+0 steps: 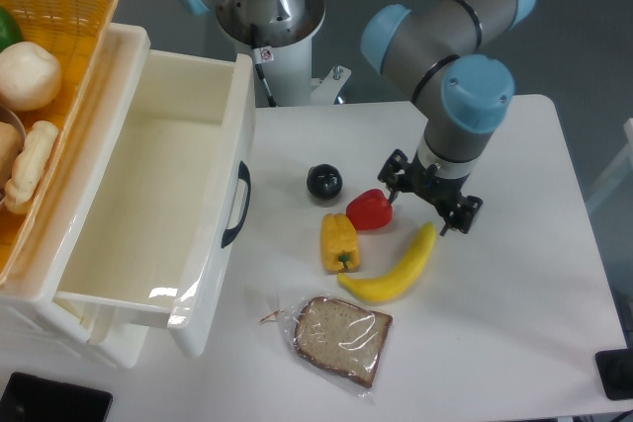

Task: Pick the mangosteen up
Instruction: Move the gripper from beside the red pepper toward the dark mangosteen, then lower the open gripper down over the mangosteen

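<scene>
The mangosteen (323,182) is a small glossy black ball on the white table, just left of and behind the red bell pepper (370,210). My gripper (429,207) hangs from the arm to the right of the red pepper, above the tip of the banana. It points downward, and its fingertips show below the wrist, so I can tell that the jaws stand wide open. It holds nothing that I can see. The mangosteen lies apart from it, about a hand's width to the left.
A yellow bell pepper (339,242) and a banana (396,269) lie in front of the red pepper. A bagged bread slice (341,338) lies nearer the front edge. A white open bin (163,195) and an orange basket (45,76) of food stand at the left.
</scene>
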Tool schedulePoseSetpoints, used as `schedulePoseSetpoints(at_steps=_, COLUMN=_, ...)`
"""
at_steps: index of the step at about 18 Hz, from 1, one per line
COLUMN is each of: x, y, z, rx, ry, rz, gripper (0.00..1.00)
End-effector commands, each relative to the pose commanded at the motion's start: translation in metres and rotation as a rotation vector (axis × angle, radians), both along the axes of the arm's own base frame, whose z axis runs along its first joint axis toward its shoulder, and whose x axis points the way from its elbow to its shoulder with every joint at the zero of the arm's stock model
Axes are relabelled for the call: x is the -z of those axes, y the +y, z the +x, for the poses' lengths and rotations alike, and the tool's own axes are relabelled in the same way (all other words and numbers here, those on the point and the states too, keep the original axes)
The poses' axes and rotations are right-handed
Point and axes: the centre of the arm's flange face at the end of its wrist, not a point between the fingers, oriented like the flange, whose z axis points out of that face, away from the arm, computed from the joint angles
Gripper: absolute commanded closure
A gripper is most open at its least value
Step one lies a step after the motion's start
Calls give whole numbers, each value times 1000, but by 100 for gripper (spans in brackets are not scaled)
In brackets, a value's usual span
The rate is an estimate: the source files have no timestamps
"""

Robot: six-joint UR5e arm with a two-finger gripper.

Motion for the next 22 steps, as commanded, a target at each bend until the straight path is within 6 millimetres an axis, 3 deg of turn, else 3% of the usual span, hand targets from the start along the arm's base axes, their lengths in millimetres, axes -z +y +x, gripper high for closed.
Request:
schedulePoseSetpoints(at_steps=12, x=10, y=15, z=17, rx=-29, ry=-29, rz=-4, gripper=0)
schedulePoseSetpoints(at_steps=15, x=10, y=12, z=32, rx=-10, ry=-34, rz=-13, gripper=0)
schedulePoseSetpoints(at_steps=22, x=5, y=35, z=86, rx=227, ry=-23, rz=-101, gripper=1)
